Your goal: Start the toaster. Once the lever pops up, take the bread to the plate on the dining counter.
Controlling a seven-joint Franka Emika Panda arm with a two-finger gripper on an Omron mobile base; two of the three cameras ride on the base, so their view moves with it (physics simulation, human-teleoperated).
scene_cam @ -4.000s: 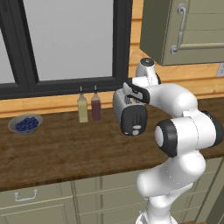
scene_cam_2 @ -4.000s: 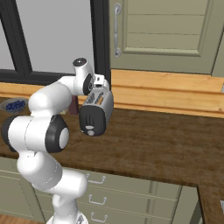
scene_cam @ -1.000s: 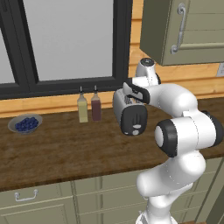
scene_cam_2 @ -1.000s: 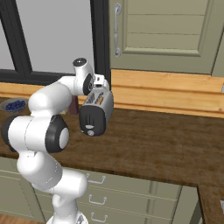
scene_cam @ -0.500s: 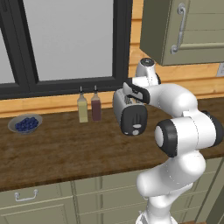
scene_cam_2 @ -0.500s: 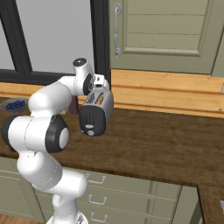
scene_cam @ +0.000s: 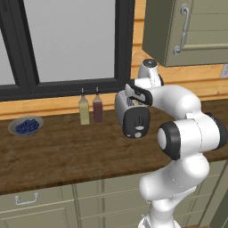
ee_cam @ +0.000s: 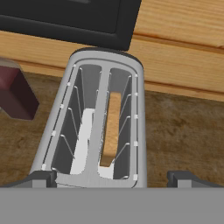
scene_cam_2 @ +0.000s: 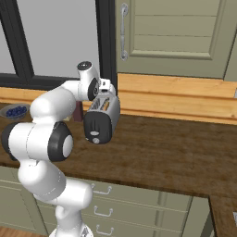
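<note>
The gripper (ee_cam: 112,177) is held wide apart above the toaster (ee_cam: 98,127). The bread (ee_cam: 111,129) is seen in its slot; carrying to the plate is left.

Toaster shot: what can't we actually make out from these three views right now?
- Toaster lever position: too small on the black end panel in both base views; cut off by the bottom edge in the hand view.
- Bread: sunk in the slot in the hand view, only its top edge shows.
- Gripper: only the open finger tips show in the hand view; in the left base view the arm hides them.
</note>
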